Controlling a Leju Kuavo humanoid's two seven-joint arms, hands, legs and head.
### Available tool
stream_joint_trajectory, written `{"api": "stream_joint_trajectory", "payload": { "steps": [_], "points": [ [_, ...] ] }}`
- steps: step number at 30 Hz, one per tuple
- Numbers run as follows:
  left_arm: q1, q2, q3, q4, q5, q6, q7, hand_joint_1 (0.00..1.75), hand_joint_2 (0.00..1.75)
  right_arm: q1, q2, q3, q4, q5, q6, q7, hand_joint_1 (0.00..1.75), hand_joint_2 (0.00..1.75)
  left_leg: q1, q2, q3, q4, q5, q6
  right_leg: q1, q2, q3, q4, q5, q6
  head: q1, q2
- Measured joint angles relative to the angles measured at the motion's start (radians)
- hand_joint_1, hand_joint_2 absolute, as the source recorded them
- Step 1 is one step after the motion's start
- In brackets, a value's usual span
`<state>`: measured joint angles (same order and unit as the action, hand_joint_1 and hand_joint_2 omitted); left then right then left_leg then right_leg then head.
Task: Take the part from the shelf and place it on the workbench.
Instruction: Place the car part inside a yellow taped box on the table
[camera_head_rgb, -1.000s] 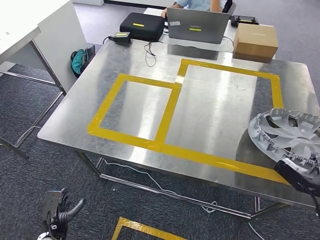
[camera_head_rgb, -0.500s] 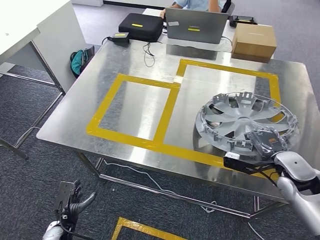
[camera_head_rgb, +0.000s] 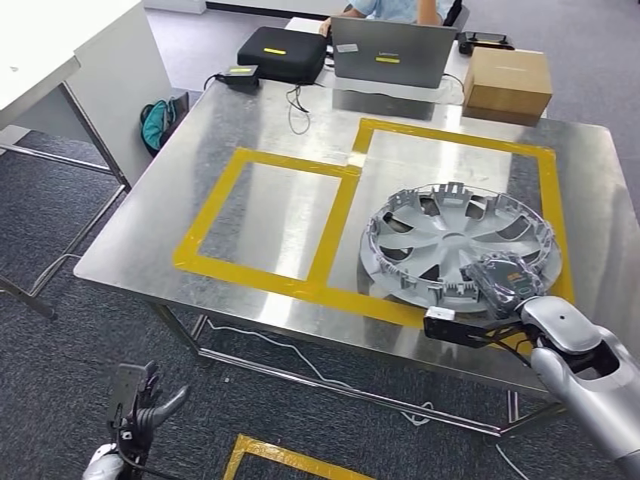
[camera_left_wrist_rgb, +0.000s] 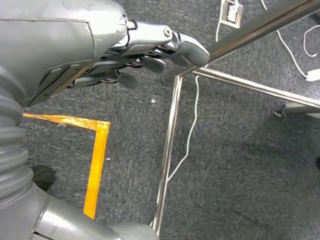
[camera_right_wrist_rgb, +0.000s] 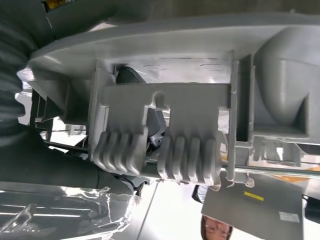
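The part is a silver wheel cover (camera_head_rgb: 453, 240), lying low over the right-hand yellow-taped rectangle of the steel workbench (camera_head_rgb: 226, 120). Its near rim overlaps the front tape line, and I cannot tell whether it touches the tabletop. My right hand (camera_head_rgb: 504, 284) grips that near rim from the front right. The right wrist view is a close look at the cover's grey rim clips (camera_right_wrist_rgb: 170, 130), with dark fingers (camera_right_wrist_rgb: 156, 127) behind them. Below the table's front left corner my left hand (camera_head_rgb: 137, 408) hangs near the floor; its fingers (camera_left_wrist_rgb: 151, 55) are stretched out and hold nothing.
A laptop (camera_head_rgb: 394, 50), a black case (camera_head_rgb: 285, 52) and a cardboard box (camera_head_rgb: 509, 80) line the workbench's far edge, with a person (camera_head_rgb: 392, 8) seated behind. A white table (camera_head_rgb: 45, 50) stands left. Steel table legs (camera_left_wrist_rgb: 168, 150) and cables are near my left hand.
My right hand has carried the wheel cover leftwards from the table's right edge to over the right taped rectangle. The left hand has barely moved.
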<state>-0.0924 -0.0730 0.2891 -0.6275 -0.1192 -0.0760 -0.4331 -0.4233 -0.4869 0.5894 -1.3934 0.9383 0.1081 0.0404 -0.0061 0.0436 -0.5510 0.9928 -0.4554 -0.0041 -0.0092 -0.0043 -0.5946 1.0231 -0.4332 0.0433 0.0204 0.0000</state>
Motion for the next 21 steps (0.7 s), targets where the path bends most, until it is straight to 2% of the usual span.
{"api": "stream_joint_trajectory", "payload": {
  "steps": [4, 5, 8, 9, 21],
  "points": [
    [0.022, 0.009, 0.001, 0.0, 0.001, -0.003, 0.0, 0.0, 1.75, 0.006, -0.01, -0.012, 0.01, -0.007, -0.002, 0.028, 1.75, 1.75, 0.0, 0.0, 0.0, 0.0, 0.0, 0.0, 0.0, -0.001, 0.0, 0.0, 0.0, 0.0, 0.0, 0.0],
    [0.027, 0.011, 0.002, 0.0, 0.001, -0.003, -0.001, 0.0, 1.75, 0.009, -0.011, -0.017, 0.011, -0.006, -0.002, 0.031, 1.34, 1.75, 0.0, 0.0, 0.0, 0.0, 0.001, 0.001, 0.0, -0.002, 0.0, 0.0, 0.0, 0.0, 0.0, 0.0],
    [0.037, 0.014, 0.003, 0.0, 0.002, -0.006, -0.001, 0.0, 0.44, 0.016, -0.012, -0.029, 0.012, -0.001, -0.003, 0.038, 0.03, 1.75, 0.0, 0.0, 0.0, 0.0, 0.001, 0.001, 0.0, -0.002, 0.0, 0.0, 0.0, 0.0, 0.0, 0.0],
    [0.039, 0.014, 0.004, 0.0, 0.002, -0.007, -0.001, 0.0, 0.0, 0.018, -0.012, -0.031, 0.012, 0.001, -0.003, 0.04, 0.0, 1.75, 0.0, -0.001, 0.0, 0.0, 0.001, 0.001, 0.0, -0.002, 0.0, 0.0, 0.0, 0.0, 0.0, 0.0],
    [0.051, 0.015, 0.016, -0.007, -0.017, -0.008, -0.001, 0.0, 0.0, 0.038, -0.005, -0.076, 0.012, -0.04, 0.005, 0.055, 0.0, 1.75, -0.001, -0.002, -0.001, 0.0, 0.001, 0.001, -0.001, -0.003, 0.001, 0.0, 0.0, 0.0, 0.0, 0.0]
  ]
}}
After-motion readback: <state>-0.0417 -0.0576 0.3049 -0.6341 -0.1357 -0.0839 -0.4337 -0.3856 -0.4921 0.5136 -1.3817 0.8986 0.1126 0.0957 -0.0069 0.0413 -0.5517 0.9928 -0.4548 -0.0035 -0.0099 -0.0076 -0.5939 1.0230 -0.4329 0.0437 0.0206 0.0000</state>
